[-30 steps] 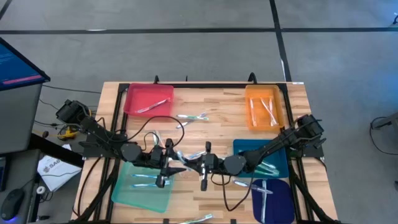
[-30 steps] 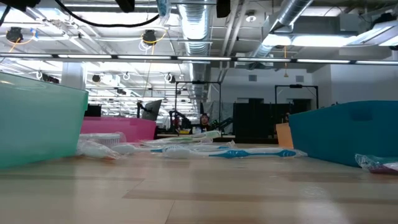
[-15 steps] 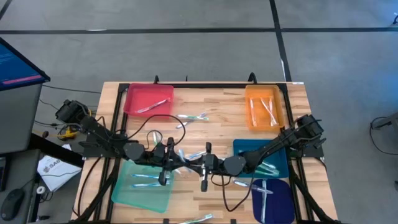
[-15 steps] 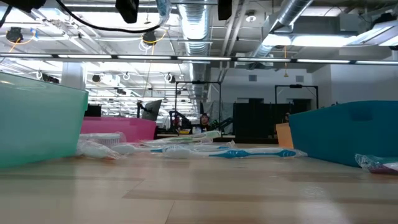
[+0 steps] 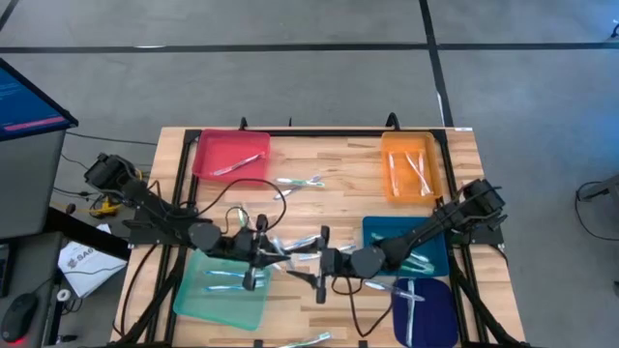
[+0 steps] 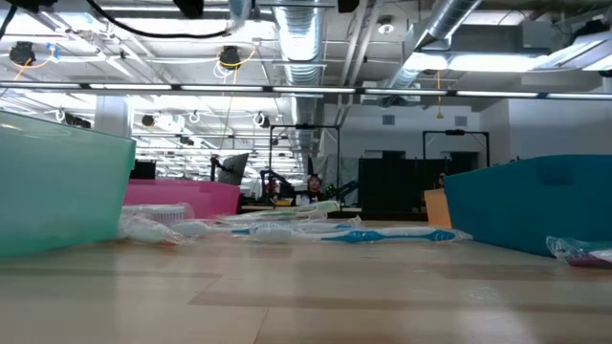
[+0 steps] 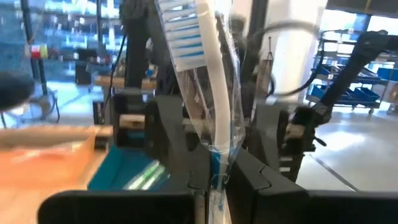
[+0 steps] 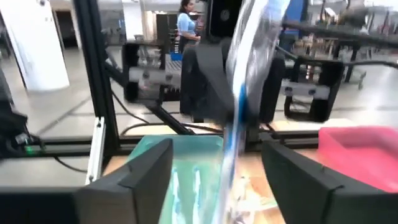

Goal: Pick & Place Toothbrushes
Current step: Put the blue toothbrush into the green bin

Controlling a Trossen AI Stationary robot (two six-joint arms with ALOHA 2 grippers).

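Note:
A white toothbrush [image 7: 210,93] with blue bristles, in a clear wrapper, hangs in the air over the table's near middle. My left gripper [image 7: 214,179] is shut on it; in the high view this gripper [image 5: 268,254] is beside the light green tray [image 5: 198,302]. My right gripper [image 8: 217,168] faces it from the right, open, with the toothbrush [image 8: 239,118] standing between its fingers without touching them. In the high view the right gripper [image 5: 308,271] is just to the right of the left one. My left gripper pinches the wrapped toothbrush near its middle [image 7: 216,158] between its two fingers. The fingers point level toward the table's right and lie across the handle. The toothbrush stands roughly upright, a little tilted, bristle end up, clear of the table.
A red tray [image 5: 205,145] and an orange tray [image 5: 391,179] stand at the back, each holding toothbrushes. A dark teal tray [image 5: 372,227] and a blue tray [image 5: 440,319] lie at the near right. Loose toothbrushes [image 5: 302,181] lie mid-table and at the near edge [image 5: 308,338].
My left gripper has shut on the toothbrush that my right gripper held. My right gripper has then opened, let go and drawn back a little toward the table's near right. The toothbrush stays upright in the air.

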